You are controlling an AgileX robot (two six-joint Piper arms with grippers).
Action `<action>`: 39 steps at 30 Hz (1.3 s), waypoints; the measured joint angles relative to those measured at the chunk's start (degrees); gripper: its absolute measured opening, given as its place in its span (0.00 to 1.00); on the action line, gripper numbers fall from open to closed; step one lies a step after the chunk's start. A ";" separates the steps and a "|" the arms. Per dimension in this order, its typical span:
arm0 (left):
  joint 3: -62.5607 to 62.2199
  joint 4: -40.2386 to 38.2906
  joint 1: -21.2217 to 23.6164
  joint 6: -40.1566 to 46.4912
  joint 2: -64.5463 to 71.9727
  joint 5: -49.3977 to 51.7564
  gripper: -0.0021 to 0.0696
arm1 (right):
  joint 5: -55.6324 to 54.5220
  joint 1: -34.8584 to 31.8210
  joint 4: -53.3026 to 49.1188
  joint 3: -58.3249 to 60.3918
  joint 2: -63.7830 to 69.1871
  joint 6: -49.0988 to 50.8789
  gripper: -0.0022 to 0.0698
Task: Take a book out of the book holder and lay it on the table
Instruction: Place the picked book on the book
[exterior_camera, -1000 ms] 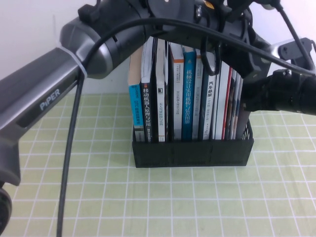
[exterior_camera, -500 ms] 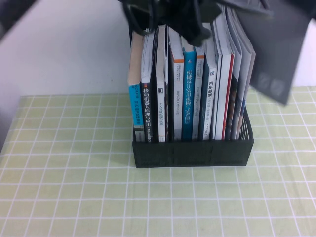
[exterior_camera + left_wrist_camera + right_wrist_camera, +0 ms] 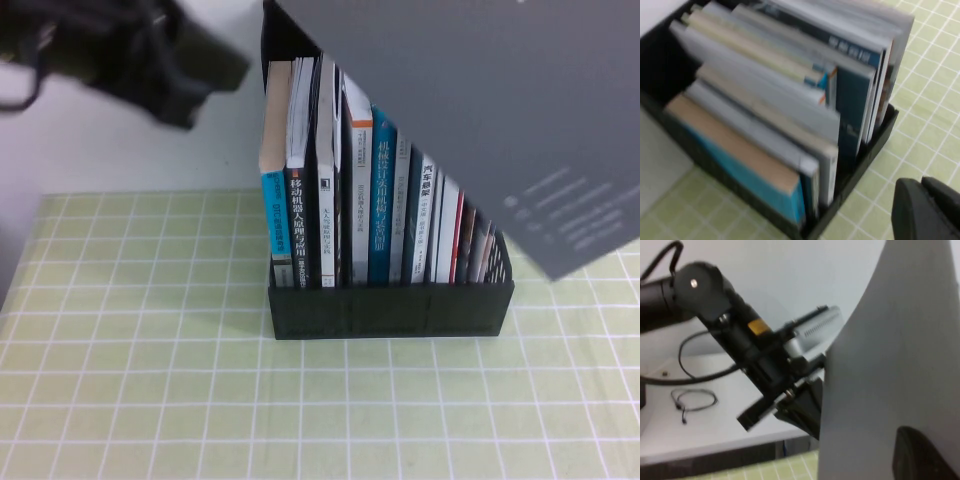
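- The book point(image 3: 500, 120) is seen lifted clear of the book holder point(image 3: 390, 308), held high and close to the raised camera as a large grey sheet tilted across the upper right; only its plain grey face with faint small print is shown.
- The right end effector point(image 3: 920, 452) is glimpsed only as a dark shape at the edge of the book in the right wrist view; whether it is spread or pinching cannot be told, though the book being aloft suggests it is being carried from that side.
- The left end effector point(image 3: 927, 210) is raised well above the holder, to its upper left; its state cannot be told either.
- A slip is judged the main risk: a thin, floppy booklet held by one edge could sag, swing or slide out as it is lowered.
- A collision could follow if the drooping edge catches the tops of the remaining books point(image 3: 340, 180) or the holder, tipping it.
- A crumpled landing is possible if the book meets the counter edge-first.
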 joint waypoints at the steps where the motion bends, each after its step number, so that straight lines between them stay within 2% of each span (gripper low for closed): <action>1: 2.67 -0.05 0.80 -0.98 -2.15 -0.73 0.03 | 0.15 0.13 -1.01 -1.26 -0.13 1.23 0.04; 6: 18.86 -0.20 6.18 -7.75 -15.03 -6.02 0.03 | 0.15 5.70 -10.42 -2.73 -0.60 5.33 0.04; 14: 38.49 -0.45 7.56 -12.63 -30.58 -11.47 0.03 | 0.15 26.61 -36.47 6.19 -0.49 6.64 0.04; 20: 41.97 -0.45 7.56 -14.69 -35.65 -11.84 0.03 | -5.22 39.54 -54.82 17.56 0.64 11.29 0.04; 24: 41.97 -0.45 7.56 -15.19 -36.92 -11.84 0.03 | -16.00 45.49 -66.49 22.60 3.32 14.62 0.04; 30: 42.05 0.94 7.56 -15.45 -36.98 -10.74 0.03 | -32.73 52.70 -90.42 29.62 9.66 25.26 0.04; 33: 42.05 2.10 7.56 -15.69 -36.98 -10.14 0.03 | -39.32 54.66 -94.39 33.39 12.98 26.23 0.04; 39: 42.05 3.32 6.91 -16.78 -36.98 -10.04 0.03 | -46.82 56.07 -95.97 40.66 19.45 29.42 0.04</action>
